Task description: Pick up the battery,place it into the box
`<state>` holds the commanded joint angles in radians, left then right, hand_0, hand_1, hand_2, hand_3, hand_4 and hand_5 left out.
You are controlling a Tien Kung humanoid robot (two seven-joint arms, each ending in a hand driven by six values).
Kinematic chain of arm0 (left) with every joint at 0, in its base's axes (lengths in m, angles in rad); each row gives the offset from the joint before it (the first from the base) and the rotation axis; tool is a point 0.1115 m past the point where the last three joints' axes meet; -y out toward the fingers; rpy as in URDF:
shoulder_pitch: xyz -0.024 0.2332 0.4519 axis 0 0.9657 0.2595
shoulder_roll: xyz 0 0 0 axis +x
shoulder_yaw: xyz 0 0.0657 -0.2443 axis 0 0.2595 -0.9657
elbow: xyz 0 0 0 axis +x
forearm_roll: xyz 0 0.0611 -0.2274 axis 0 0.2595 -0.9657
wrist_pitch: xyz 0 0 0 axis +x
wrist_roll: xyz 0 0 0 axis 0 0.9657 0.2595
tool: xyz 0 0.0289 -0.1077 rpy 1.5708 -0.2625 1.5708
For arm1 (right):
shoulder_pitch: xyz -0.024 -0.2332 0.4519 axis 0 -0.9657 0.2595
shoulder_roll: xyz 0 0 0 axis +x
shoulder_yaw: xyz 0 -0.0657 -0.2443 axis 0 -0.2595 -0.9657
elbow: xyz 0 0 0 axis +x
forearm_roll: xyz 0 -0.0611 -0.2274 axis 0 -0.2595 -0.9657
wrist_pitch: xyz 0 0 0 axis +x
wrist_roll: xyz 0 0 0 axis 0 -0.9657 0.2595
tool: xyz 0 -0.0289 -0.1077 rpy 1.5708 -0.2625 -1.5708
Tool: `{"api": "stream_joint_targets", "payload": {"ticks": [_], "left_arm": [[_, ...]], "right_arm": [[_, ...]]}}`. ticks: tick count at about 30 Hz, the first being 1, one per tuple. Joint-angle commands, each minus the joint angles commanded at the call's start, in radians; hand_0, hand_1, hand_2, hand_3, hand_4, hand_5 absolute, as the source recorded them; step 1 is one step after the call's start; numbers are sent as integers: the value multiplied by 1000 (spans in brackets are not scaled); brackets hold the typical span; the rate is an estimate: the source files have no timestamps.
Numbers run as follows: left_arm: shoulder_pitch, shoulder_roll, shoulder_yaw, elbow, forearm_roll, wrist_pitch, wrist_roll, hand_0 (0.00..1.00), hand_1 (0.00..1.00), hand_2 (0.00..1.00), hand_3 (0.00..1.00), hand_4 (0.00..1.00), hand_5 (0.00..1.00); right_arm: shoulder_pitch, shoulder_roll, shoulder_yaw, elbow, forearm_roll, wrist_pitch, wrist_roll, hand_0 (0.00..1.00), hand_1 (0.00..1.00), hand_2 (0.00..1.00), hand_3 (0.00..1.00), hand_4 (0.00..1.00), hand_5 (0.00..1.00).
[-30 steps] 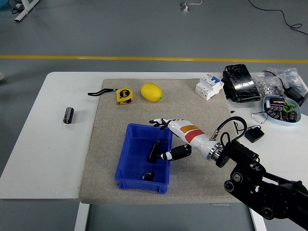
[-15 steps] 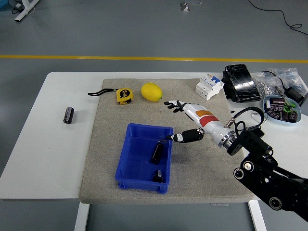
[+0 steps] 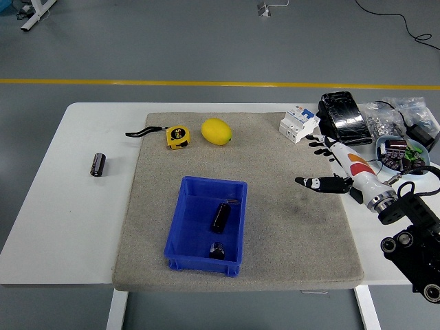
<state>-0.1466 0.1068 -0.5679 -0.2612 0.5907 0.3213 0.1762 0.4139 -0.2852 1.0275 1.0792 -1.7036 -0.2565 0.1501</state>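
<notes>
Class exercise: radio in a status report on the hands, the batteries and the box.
Right hand open, empty, over the mat's right edge. Left hand out of view. Two batteries in the blue box; another battery on the table, left. Nothing blocking.

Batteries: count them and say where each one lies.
3: two batteries in the blue box, one near its middle and one by its near wall; a third on the bare table, far left.

Right hand (image 3: 331,167) open, fingers spread, empty, arm entering from lower right.
</notes>
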Motion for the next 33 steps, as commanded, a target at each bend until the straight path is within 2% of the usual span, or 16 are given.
{"api": "stream_joint_targets", "payload": {"ticks": [6, 9, 10, 12, 15, 16, 21, 22, 27, 28, 33], "left_arm": [[-2, -4, 0, 0, 5, -2, 1, 736, 669, 697, 628, 673, 634], [-4, -5, 3, 1, 7, -3, 1, 736, 669, 697, 628, 673, 634], [-4, -6, 4, 1, 5, -2, 1, 736, 669, 700, 628, 672, 635], [-7, -8, 7, 2, -5, 1, -3, 736, 669, 700, 628, 672, 635], [-12, -10, 12, 2, -12, 2, -5, 736, 669, 700, 628, 672, 635], [-13, -10, 13, 2, -12, 2, -6, 735, 669, 701, 627, 673, 638], [-19, -12, 12, 2, -11, 2, -7, 735, 669, 701, 627, 673, 638], [-20, -13, 11, 2, -8, 2, -6, 736, 669, 701, 627, 673, 638], [-21, -12, 6, 2, 3, 0, -2, 736, 669, 701, 627, 673, 638], [-21, -11, 4, 2, 6, 0, -1, 735, 669, 702, 627, 671, 640], [-19, -9, 1, 1, 14, -2, 2, 735, 669, 702, 627, 671, 640]], "right_arm": [[-74, -8, 92, 5, 66, -16, 18, 732, 735, 810, 876, 998, 303], [-115, 0, 116, 20, 191, -40, 95, 732, 735, 810, 876, 998, 303], [-124, 1, 120, 24, 225, -37, 114, 719, 717, 786, 826, 998, 293], [-152, 2, 132, 39, 310, -26, 153, 719, 717, 786, 826, 998, 293], [-189, 8, 155, 60, 440, 4, 171, 719, 717, 786, 826, 998, 293], [-199, 12, 166, 65, 479, 13, 172, 735, 742, 791, 820, 998, 424], [-241, 52, 232, 86, 666, 49, 173, 735, 742, 791, 820, 998, 424], [-250, 57, 242, 91, 675, 63, 165, 762, 778, 802, 822, 998, 596], [-288, 69, 278, 107, 688, 118, 116, 762, 778, 802, 822, 998, 596], [-294, 70, 286, 110, 693, 127, 104, 780, 787, 813, 839, 998, 823], [-307, 69, 322, 116, 697, 144, 89, 780, 787, 813, 839, 998, 823]]}}
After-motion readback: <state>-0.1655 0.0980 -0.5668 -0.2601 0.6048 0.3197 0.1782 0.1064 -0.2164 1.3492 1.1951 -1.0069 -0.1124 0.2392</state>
